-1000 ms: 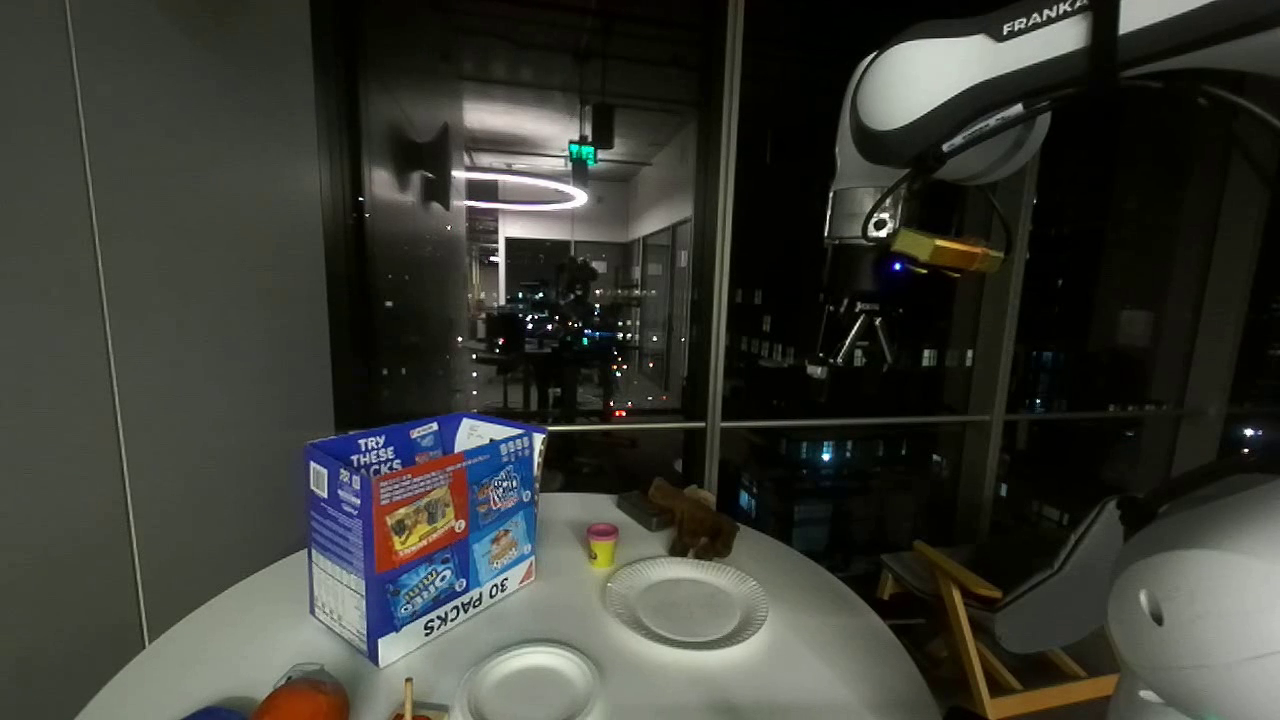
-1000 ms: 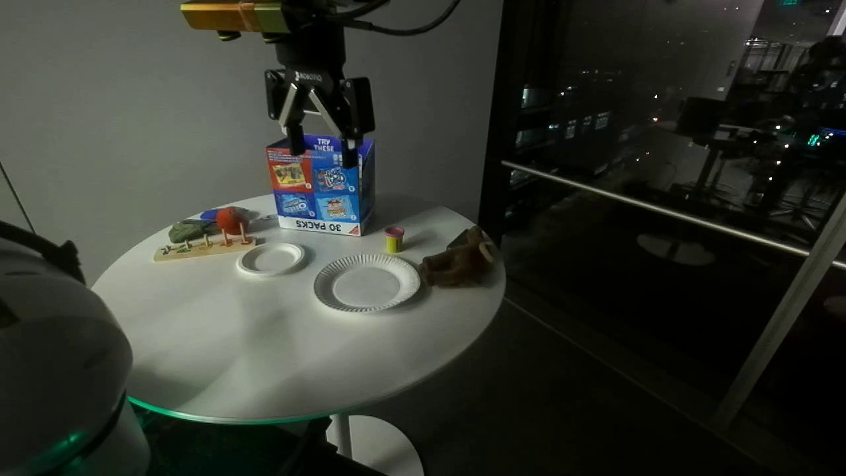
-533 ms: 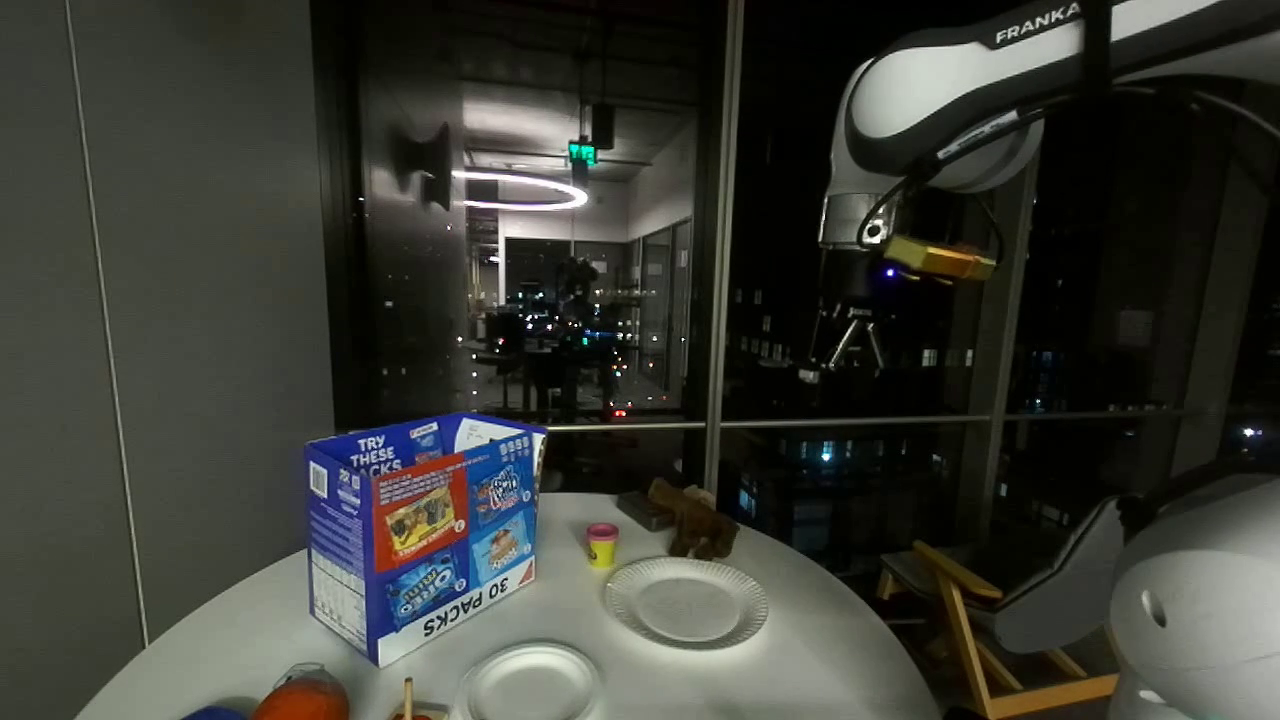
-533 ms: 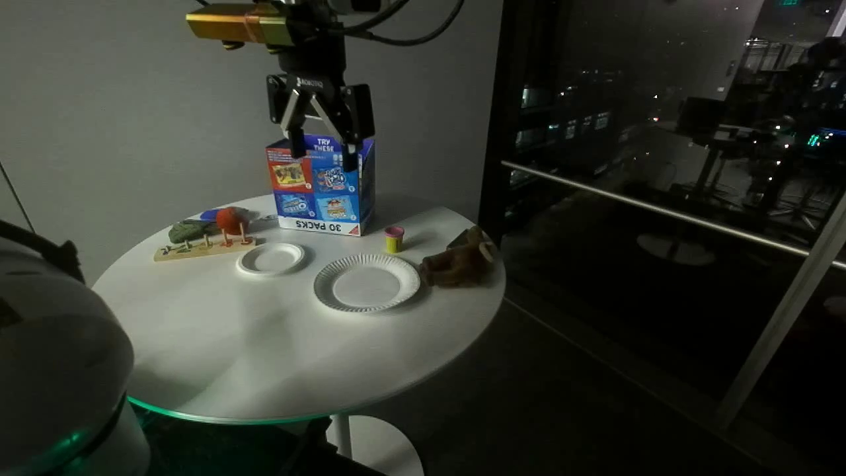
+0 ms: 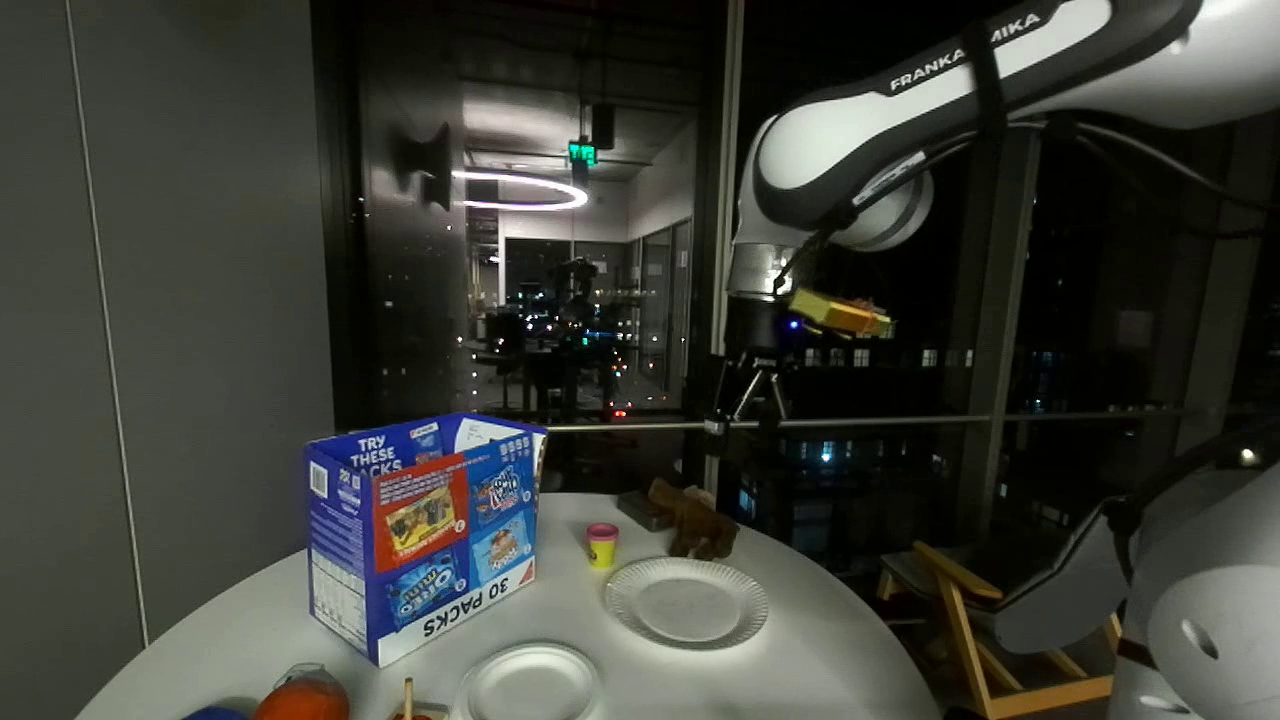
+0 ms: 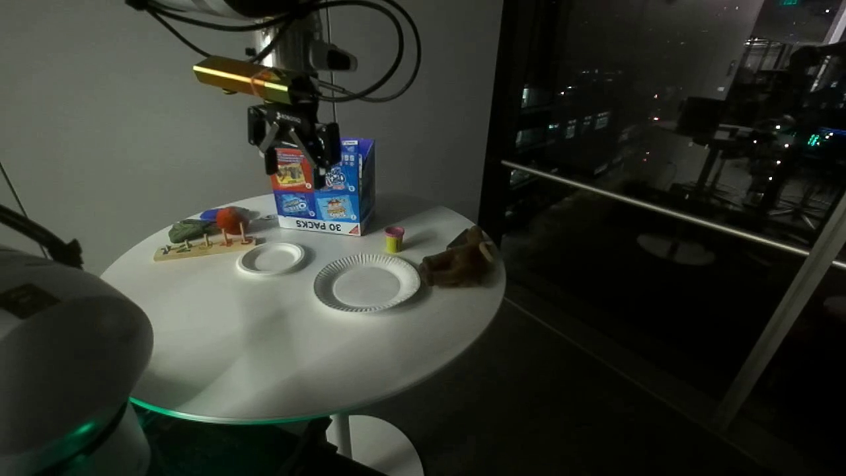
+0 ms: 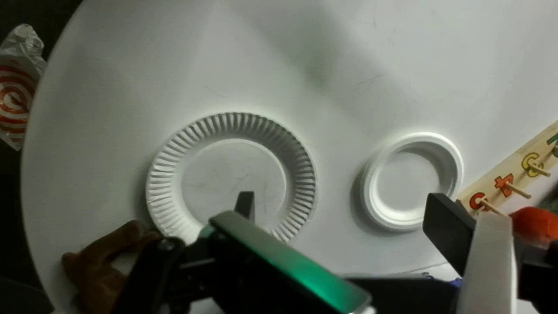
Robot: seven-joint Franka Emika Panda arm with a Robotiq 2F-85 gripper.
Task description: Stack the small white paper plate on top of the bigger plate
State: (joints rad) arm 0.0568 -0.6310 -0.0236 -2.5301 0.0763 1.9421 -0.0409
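Blue box (image 5: pixel 425 545), inverted "30 PACKS"; bigger plate (image 7: pixel 226 174); small plate (image 7: pixel 407 179) at its three o'clock, wrist view; "FRANKA" arm (image 5: pixel 815 160); pincer (image 6: pixel 295 172), jaws apart.

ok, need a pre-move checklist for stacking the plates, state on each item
1. Fingers open: ok, wide apart.
2. Small plate flat and face up: ok, on the table beside the big plate, with a gap between them.
3. Big plate ready to take it: ok, flat and face up, sunken centre showing.
4. Fingers down at the small plate's rim: not ok, they hang above the table in both exterior views.
5. Pegboard clear of the small plate: cannot tell, its end sits right by the rim and contact is unclear.
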